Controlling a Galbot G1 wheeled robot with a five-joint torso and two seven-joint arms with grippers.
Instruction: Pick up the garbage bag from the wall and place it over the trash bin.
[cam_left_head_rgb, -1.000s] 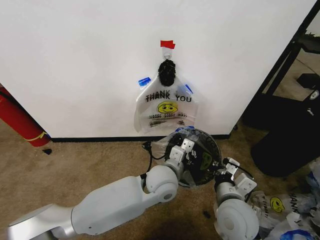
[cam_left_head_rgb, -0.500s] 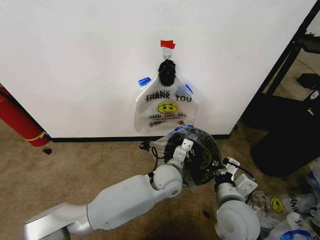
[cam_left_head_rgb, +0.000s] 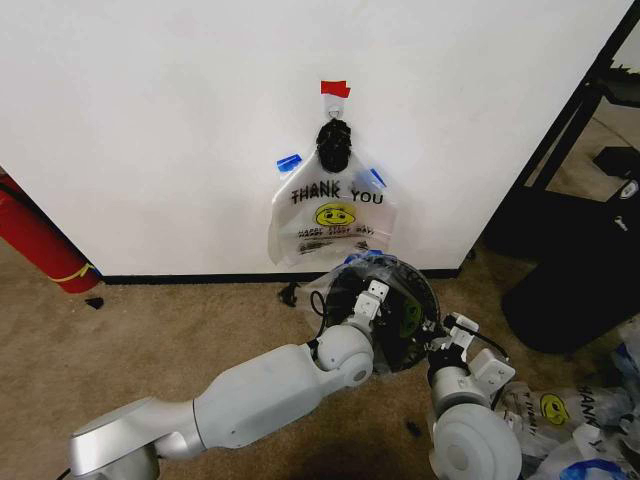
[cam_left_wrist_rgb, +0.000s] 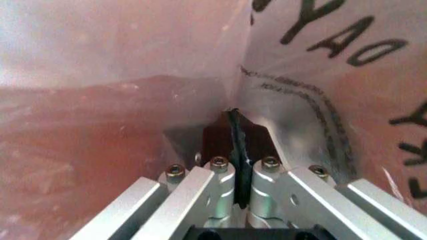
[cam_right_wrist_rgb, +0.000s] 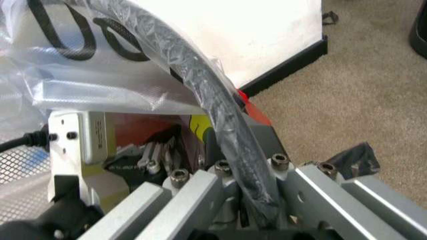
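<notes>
Left claw (cam_left_head_rgb: 372, 296) inside bagged trash bin (cam_left_head_rgb: 424, 290)

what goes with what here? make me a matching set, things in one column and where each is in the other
Things:
1. hanging bag
2. bin
3. left gripper
4. red cylinder

Places:
a. inside the lined bin's mouth
b. on the carpet below the hook, by the baseboard
c. against the wall at far left
d. on the wall under the red tape

Pairs: 1-d, 2-b, 3-a, 4-c
</notes>
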